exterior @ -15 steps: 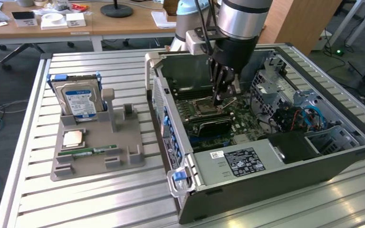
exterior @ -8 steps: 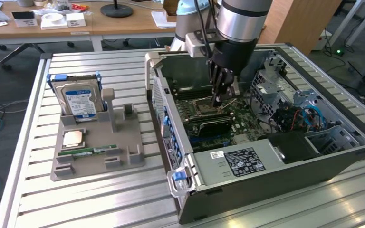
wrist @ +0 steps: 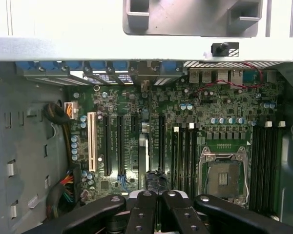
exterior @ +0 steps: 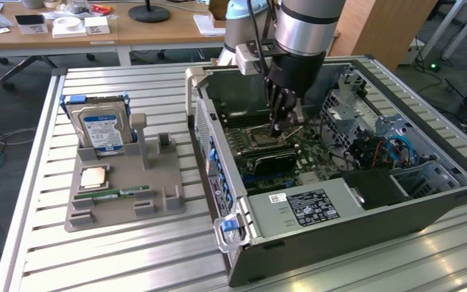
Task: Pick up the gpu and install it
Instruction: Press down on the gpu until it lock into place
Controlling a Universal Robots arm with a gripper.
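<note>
1. Gripper lowered into the open computer case, over the motherboard near the middle of the case floor, beside the processor socket.
2. Jaws closed; fingers drawn together.
3. Graphics card: not between the fingertips. Pinched or merely touched: neither. Seated or not: cannot tell.
4. Holder on the table, towards its edge at the exterior view's left, carrying a hard drive and a memory stick; no card there.
5. Risks, if a card were in the grip:
   - Card edge beside the slot rather than in it: pressing down would bend the card or scrape the board.
   - Card tilted in the grip: one end in, other end riding high, half-seated.
   - Bracket end fouling the rear wall of the case: jam before seating.
   - Thin grip on a flat card: slip under pushing force.
</note>
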